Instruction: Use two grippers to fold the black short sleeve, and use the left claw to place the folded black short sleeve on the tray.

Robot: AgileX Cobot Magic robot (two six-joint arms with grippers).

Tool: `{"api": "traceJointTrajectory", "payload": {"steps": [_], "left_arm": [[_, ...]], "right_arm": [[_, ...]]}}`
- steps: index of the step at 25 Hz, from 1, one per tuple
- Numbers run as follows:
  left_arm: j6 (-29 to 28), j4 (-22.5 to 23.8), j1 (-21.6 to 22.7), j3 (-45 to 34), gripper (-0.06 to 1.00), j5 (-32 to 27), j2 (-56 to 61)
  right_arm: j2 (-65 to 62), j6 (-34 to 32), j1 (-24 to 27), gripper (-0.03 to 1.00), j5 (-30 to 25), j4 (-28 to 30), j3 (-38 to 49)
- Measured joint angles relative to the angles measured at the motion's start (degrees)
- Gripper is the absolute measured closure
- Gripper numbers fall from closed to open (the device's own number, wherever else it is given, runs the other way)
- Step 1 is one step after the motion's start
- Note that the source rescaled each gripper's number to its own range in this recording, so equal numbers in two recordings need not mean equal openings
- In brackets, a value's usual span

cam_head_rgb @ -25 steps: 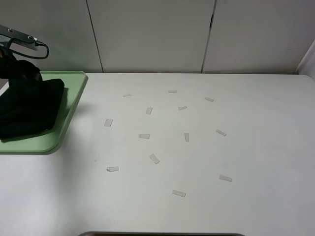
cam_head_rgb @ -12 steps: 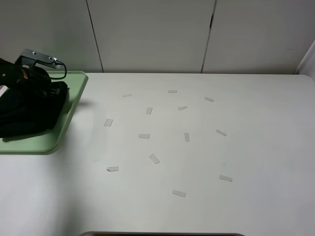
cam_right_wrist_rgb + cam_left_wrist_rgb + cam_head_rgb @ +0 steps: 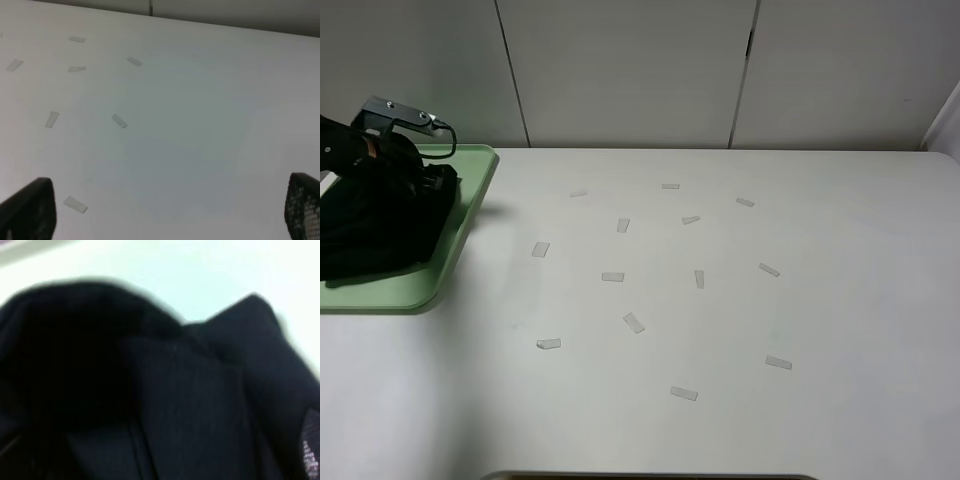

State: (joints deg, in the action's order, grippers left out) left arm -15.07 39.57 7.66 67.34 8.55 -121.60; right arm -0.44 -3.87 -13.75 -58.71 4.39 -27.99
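**Inspector:** While the left claw [image 3: 430,185] is hanging over the tray [image 3: 470,215], you are looking at a folded black short sleeve [image 3: 375,230] lying directly beneath it, inside the tray's rim. The wrist view is filling with dark cloth [image 3: 165,390], blurred and very close, and one finger's textured pad is showing against it at the lower right edge. I am judging the claw released and holding nothing; the garment is resting on the tray floor by its own weight.

**Operator:** And how am I handling it if it needs squaring up?

**Inspector:** You are dealing with soft, light, limp fabric, in my judgement. It is sagging wherever unsupported, and the layers are likely sliding over one another. Take it at the folded edge nearest the claw, pinching all layers together, never a single loose flap.

**Operator:** The other arm?

**Inspector:** The right gripper [image 3: 165,225] is standing wide apart from the claw, over bare table [image 3: 840,300] dotted with tape strips [image 3: 634,322], fingers spread and empty.
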Motion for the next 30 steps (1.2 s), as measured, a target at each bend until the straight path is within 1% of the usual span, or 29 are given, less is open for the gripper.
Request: {"api": "traceJointTrajectory", "payload": {"steps": [4,8,9,11,13,15,16,17,18,19,20,21,22,24,25,27,30], "left_arm": [[0.00,-0.12,-0.20,0.00,-0.05,-0.48,4.61],[0.00,-0.66,-1.28,0.00,-0.05,-1.11,12.54],[0.08,-1.86,-1.77,0.00,-0.05,-1.35,14.78],[2.08,-6.23,-2.87,0.00,-0.05,-2.96,18.79],[7.74,-13.00,-4.27,0.00,-0.05,-5.73,22.73],[15.90,-20.00,-5.88,0.00,-0.05,-9.28,25.72],[15.90,-20.00,-5.88,0.00,-0.05,-9.28,25.72],[25.43,-26.90,-7.80,0.00,-0.05,-12.01,28.28],[25.43,-26.90,-7.80,0.00,-0.05,-12.01,28.28],[31.05,-30.37,-8.82,0.00,-0.05,-13.73,29.63],[35.05,-33.94,-9.91,0.00,-0.05,-15.25,31.28],[37.96,-36.49,-10.65,0.00,-0.05,-16.70,32.84],[39.43,-38.14,-11.34,0.00,-0.05,-18.23,34.22],[40.21,-40.40,-11.93,0.00,-0.05,-20.78,37.64],[37.81,-40.40,-12.14,-0.13,-0.05,-24.15,41.54],[33.30,-37.32,-12.18,-1.59,-0.05,-26.25,46.54],[24.83,-29.93,-12.18,-6.44,-0.05,-28.26,55.48]], "right_arm": [[0.00,0.00,0.00,-0.03,0.00,0.00,0.00],[0.00,0.00,0.00,-0.03,0.00,0.00,0.00],[0.00,0.00,0.00,-0.03,0.00,0.00,0.00],[0.00,0.00,0.00,-0.03,0.00,0.00,0.00],[0.00,0.00,0.00,-0.03,0.00,0.00,0.00],[0.00,0.00,0.00,-0.03,0.00,0.00,0.00],[0.00,0.00,0.00,-0.03,0.00,0.00,0.00],[0.00,0.00,0.00,-0.03,0.00,0.00,0.00],[0.00,0.00,0.00,-0.03,0.00,0.00,0.00],[0.00,0.00,0.00,-0.03,0.00,0.00,0.00],[0.00,0.00,0.00,-0.03,0.00,0.00,0.00],[0.00,0.00,0.00,-0.03,0.00,0.00,0.00],[0.00,0.00,0.00,-0.03,0.00,0.00,0.00],[0.00,0.00,0.00,-0.03,0.00,0.00,0.00],[0.00,0.00,0.00,-0.03,0.00,0.00,0.00],[0.00,0.00,0.00,-0.03,0.00,0.00,0.00],[0.00,0.00,0.00,-0.03,0.00,0.00,0.00]]}}
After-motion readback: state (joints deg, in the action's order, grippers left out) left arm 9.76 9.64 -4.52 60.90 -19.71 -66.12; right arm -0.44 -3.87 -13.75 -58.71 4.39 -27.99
